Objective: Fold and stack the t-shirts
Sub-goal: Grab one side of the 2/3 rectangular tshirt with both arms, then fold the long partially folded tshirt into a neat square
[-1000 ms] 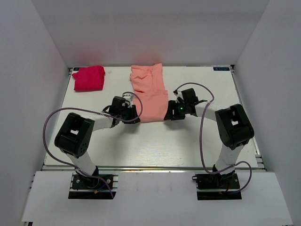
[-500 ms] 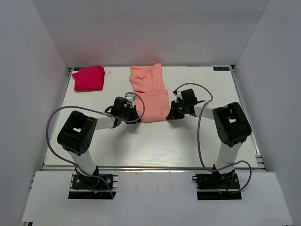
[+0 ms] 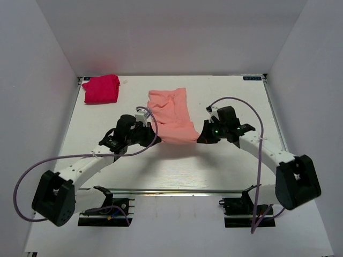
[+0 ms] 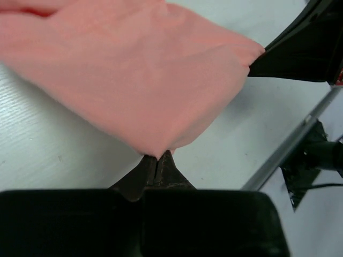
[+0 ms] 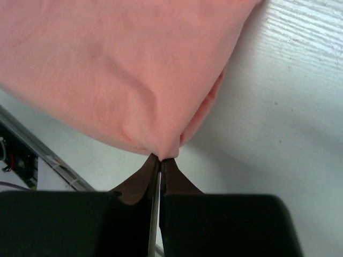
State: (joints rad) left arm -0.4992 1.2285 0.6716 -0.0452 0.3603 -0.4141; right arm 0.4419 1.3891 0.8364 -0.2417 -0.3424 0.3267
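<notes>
The salmon pink t-shirt (image 3: 172,114) is folded into a long strip in the middle of the table, and its near end is lifted off the surface. My left gripper (image 3: 154,135) is shut on the near left corner of the pink t-shirt (image 4: 134,75). My right gripper (image 3: 197,137) is shut on the near right corner of the same pink t-shirt (image 5: 123,69). In both wrist views the cloth hangs from closed fingertips above the white table. The magenta-red t-shirt (image 3: 101,88) lies as a folded bundle in the far left corner, away from both grippers.
The white table (image 3: 177,166) is boxed in by white walls on the left, right and far sides. A metal rail (image 3: 177,190) runs along its near edge. Purple cables loop from both arms over the table's sides.
Both grippers shut on the pink t-shirt's near corners, then raised them and drew them toward the near edge. Both arms stretched out; the shirt's near end lifted and its far end slid nearer.
</notes>
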